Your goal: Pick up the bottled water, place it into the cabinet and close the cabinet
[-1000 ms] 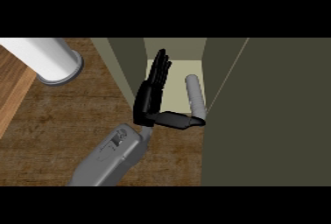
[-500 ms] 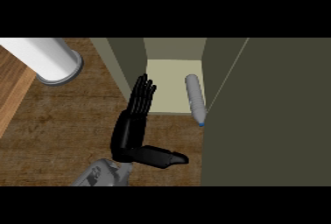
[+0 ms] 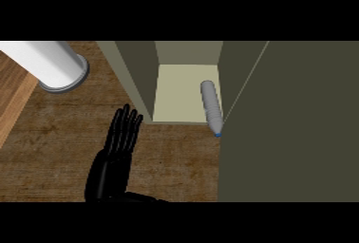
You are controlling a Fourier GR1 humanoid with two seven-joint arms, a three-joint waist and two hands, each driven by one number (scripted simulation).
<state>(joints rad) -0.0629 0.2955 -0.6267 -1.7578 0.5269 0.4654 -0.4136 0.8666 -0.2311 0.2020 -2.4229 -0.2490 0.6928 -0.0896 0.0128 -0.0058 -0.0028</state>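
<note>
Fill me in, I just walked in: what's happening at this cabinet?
The bottled water already lies on its side in the open cabinet, against its right wall, cap toward the front. One black hand has let go and pulled back over the wooden counter, fingers straight. The cabinet is not closed yet.

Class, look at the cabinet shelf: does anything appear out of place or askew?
Yes. The water bottle lies on its side inside the cabinet, against the right wall, its blue cap poking past the shelf's front edge.
</note>
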